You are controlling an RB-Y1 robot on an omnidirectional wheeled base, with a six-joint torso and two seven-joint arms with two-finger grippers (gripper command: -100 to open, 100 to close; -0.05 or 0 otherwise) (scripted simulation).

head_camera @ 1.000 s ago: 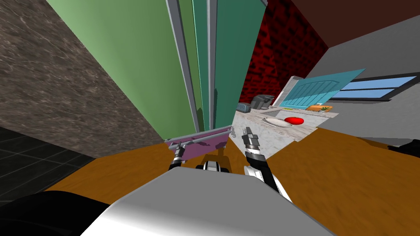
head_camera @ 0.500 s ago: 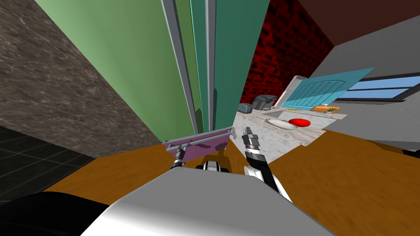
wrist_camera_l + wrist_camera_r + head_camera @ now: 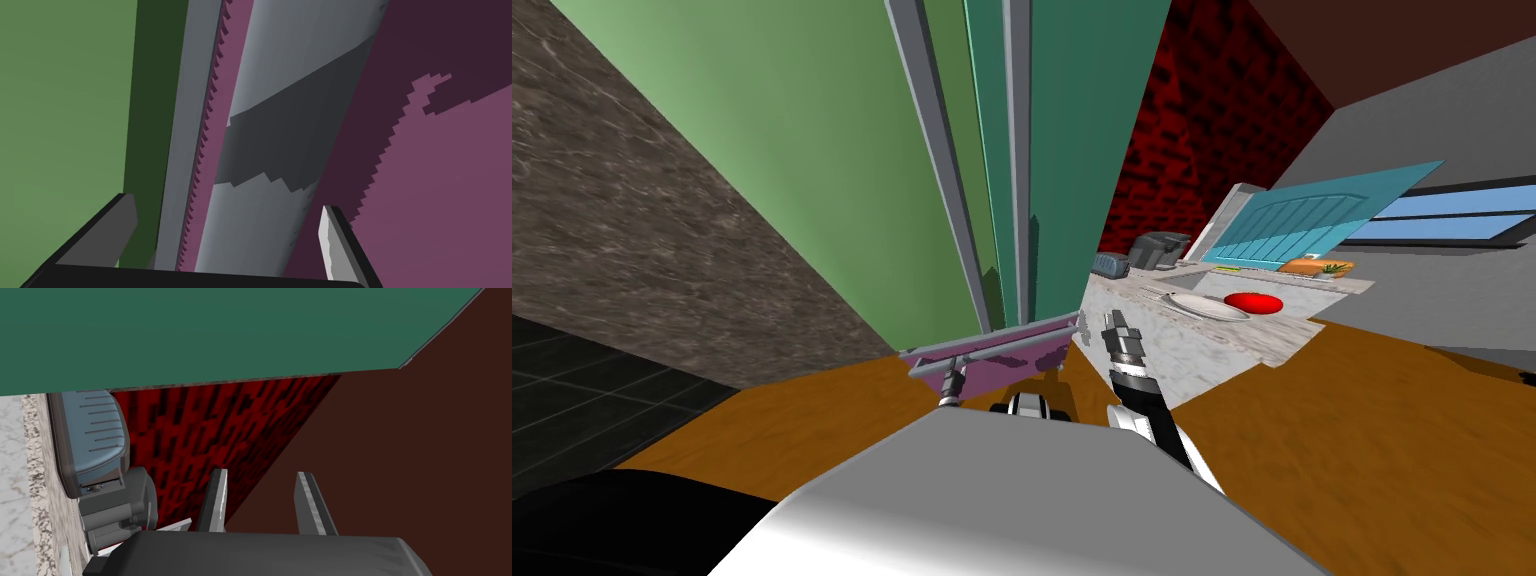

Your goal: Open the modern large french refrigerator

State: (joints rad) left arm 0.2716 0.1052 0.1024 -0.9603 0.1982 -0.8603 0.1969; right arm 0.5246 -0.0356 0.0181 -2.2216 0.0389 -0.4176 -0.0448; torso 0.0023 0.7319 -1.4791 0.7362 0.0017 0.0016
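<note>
Left wrist view is showing the left gripper [image 3: 228, 202] straddling the handle [image 3: 270, 100] wide open, not squeezing yet, fridge [image 3: 812, 150] looking shut.

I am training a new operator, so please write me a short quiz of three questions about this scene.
1. True or false: the left gripper has one finger on each side of the grey handle of the purple drawer.
2. What lies on the counter beside the plate?
A. a red thing
B. a blue cup
C. a yellow bottle
3. Fill the gap: the tall doors above the drawer are ____ in colour.

Key: 1 true; 2 A; 3 green.
</note>
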